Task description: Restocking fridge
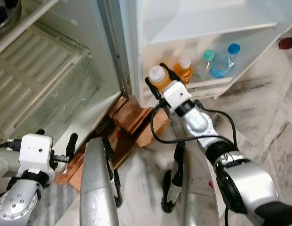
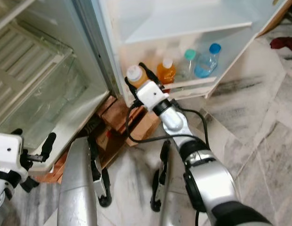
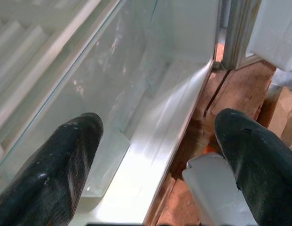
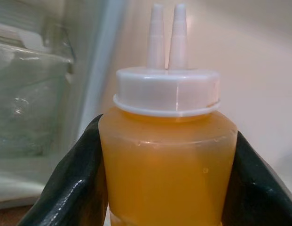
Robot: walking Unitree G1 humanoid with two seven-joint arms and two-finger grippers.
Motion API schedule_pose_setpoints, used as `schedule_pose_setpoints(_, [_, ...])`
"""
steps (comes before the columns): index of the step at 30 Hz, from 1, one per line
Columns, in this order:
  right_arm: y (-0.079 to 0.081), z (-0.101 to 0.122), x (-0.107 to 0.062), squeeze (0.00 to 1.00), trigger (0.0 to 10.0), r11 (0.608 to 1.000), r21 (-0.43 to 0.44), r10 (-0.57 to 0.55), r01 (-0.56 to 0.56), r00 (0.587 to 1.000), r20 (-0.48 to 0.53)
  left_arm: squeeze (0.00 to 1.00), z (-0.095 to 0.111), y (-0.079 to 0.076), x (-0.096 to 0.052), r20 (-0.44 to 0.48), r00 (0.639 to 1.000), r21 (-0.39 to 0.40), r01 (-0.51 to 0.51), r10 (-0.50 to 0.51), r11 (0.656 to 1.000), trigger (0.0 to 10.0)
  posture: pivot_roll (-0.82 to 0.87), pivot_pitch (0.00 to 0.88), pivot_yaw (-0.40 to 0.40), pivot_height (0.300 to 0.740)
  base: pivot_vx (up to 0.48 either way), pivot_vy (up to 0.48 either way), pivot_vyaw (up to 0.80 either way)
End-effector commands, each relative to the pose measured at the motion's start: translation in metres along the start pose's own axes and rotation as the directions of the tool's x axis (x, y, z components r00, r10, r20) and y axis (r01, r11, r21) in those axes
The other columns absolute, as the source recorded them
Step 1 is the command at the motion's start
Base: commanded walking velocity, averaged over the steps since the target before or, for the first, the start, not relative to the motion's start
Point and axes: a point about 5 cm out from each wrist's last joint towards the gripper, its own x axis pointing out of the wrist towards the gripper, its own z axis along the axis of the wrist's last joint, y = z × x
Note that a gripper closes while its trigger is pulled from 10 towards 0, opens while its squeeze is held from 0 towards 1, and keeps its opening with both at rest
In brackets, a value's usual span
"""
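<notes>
Now right gripper [image 1: 158, 78] clamping orange sauce bottle [image 1: 157, 76] at fridge door shelf [image 1: 209, 83] — left gripper [image 3: 155, 160] hanging idle, fingers apart, near fridge base.

The robot has two silver arms with a smooth metallic shine. Each arm ends in a white box-shaped wrist block, and behind this block there is a black ring joint. The right claw [image 1: 161, 76] has two long black fingers [image 4: 75, 179] with a glossy, rounded surface. The left claw [image 1: 56, 141] has the same black fingers [image 3: 56, 174], a little scuffed. A black cable loops beside the right forearm. Small screws sit on the left arm's round silver joint.
</notes>
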Motion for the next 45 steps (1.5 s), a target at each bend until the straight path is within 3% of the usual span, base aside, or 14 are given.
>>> schedule_pose_setpoints(1, [-0.002, -0.007, -0.007, 0.0, 10.0, 0.997, 0.062, -0.044, 0.046, 0.998, -0.035, 0.0, -0.008, 0.001, -0.001, -0.037, 0.999, -0.001, -0.003, 0.003, 1.0, 10.0, 0.24, 0.336, -0.002, 0.533, 0.0, 0.0, 0.0])
schedule_pose_setpoints(5, [-0.005, -0.012, -0.011, 0.0, 10.0, 0.967, 0.216, -0.122, 0.135, 0.99, -0.069, 0.0, -0.005, -0.003, 0.006, -0.03, 0.998, -0.045, 0.045, -0.046, 0.998, 10.0, 0.23, 0.32, 0.001, 0.533, 0.0, 0.0, 0.0])
schedule_pose_setpoints(7, [-0.004, -0.012, -0.01, 0.0, 10.0, 0.948, 0.277, -0.147, 0.159, 0.987, -0.064, 0.0, -0.002, -0.01, 0.008, -0.022, 0.993, -0.09, 0.113, -0.116, 0.99, 10.0, 0.22, 0.316, 0.001, 0.533, 0.0, 0.0, 0.0])
schedule_pose_setpoints(8, [-0.004, -0.01, -0.008, 0.0, 10.0, 0.93, 0.326, -0.161, 0.169, 0.986, -0.049, 0.0, 0.002, -0.02, 0.01, -0.017, 0.98, -0.129, 0.197, -0.201, 0.972, 10.0, 0.22, 0.306, -0.001, 0.533, 0.0, 0.0, 0.0])
schedule_pose_setpoints(12, [-0.004, -0.004, -0.002, 0.0, 10.0, 0.915, 0.366, -0.18, 0.171, 0.984, -0.01, 0.0, 0.005, -0.038, 0.013, -0.015, 0.938, -0.162, 0.34, -0.346, 0.926, 10.0, 0.21, 0.29, -0.003, 0.533, 0.0, 0.0, 0.0])
schedule_pose_setpoints(13, [-0.005, -0.001, 0.001, 0.0, 10.0, 0.899, 0.391, -0.214, 0.199, 0.977, -0.005, 0.0, 0.007, -0.045, 0.013, -0.011, 0.913, -0.182, 0.398, -0.407, 0.899, 10.0, 0.2, 0.283, -0.002, 0.533, 0.0, 0.0, 0.0])
schedule_pose_setpoints(21, [-0.012, 0.008, 0.009, 0.0, 10.0, 0.898, 0.387, -0.245, 0.211, 0.969, 0.039, 0.0, 0.007, -0.058, 0.009, -0.04, 0.832, -0.195, 0.537, -0.553, 0.821, 10.0, 0.2, 0.273, -0.002, 0.533, 0.0, 0.0, 0.0])
schedule_pose_setpoints(24, [-0.016, 0.01, 0.019, 0.0, 10.0, 0.854, 0.456, -0.281, 0.251, 0.96, -0.003, 0.0, 0.006, -0.061, 0.009, -0.05, 0.802, -0.197, 0.576, -0.595, 0.793, 10.0, 0.19, 0.273, -0.004, 0.533, 0.0, 0.0, 0.0])
schedule_pose_setpoints(25, [-0.012, 0.012, 0.028, 0.0, 10.0, 0.803, 0.537, -0.287, 0.258, 0.957, -0.03, 0.0, 0.006, -0.068, 0.01, -0.05, 0.771, -0.194, 0.616, -0.635, 0.763, 10.0, 0.19, 0.271, -0.007, 0.533, 0.0, 0.0, 0.0])
schedule_pose_setpoints(26, [-0.01, 0.013, 0.031, 0.0, 10.0, 0.785, 0.563, -0.288, 0.259, 0.957, -0.038, 0.0, 0.007, -0.069, 0.011, -0.049, 0.762, -0.192, 0.627, -0.645, 0.755, 10.0, 0.18, 0.269, -0.008, 0.533, 0.0, 0.0, 0.0])
schedule_pose_setpoints(28, [-0.003, 0.017, 0.035, 0.0, 10.0, 0.769, 0.594, -0.273, 0.237, 0.962, -0.031, 0.0, 0.008, -0.074, 0.015, -0.043, 0.747, -0.195, 0.645, -0.663, 0.739, 10.0, 0.17, 0.261, -0.013, 0.533, 0.0, 0.0, 0.0])
schedule_pose_setpoints(36, [0.014, 0.019, 0.034, 0.0, 10.0, 0.777, 0.607, -0.202, 0.168, 0.979, -0.013, 0.0, 0.011, -0.086, 0.029, -0.013, 0.741, -0.183, 0.658, -0.671, 0.73, 10.0, 0.14, 0.223, -0.029, 0.533, 0.0, 0.0, 0.0])
schedule_pose_setpoints(38, [0.017, 0.005, 0.026, 0.0, 10.0, 0.776, 0.594, -0.166, 0.21, 0.978, -0.129, 0.0, 0.007, -0.085, 0.034, -0.023, 0.766, -0.187, 0.627, -0.642, 0.756, 10.0, 0.12, 0.192, -0.038, 0.533, 0.0, 0.0, 0.0])
schedule_pose_setpoints(45, [0.015, -0.001, 0.013, 0.0, 10.0, 0.732, 0.636, -0.173, 0.243, 0.97, -0.172, 0.0, -0.001, -0.091, 0.04, -0.012, 0.762, -0.223, 0.63, -0.648, 0.744, 10.0, 0.09, 0.158, -0.056, 0.533, 0.0, 0.0, 0.0])
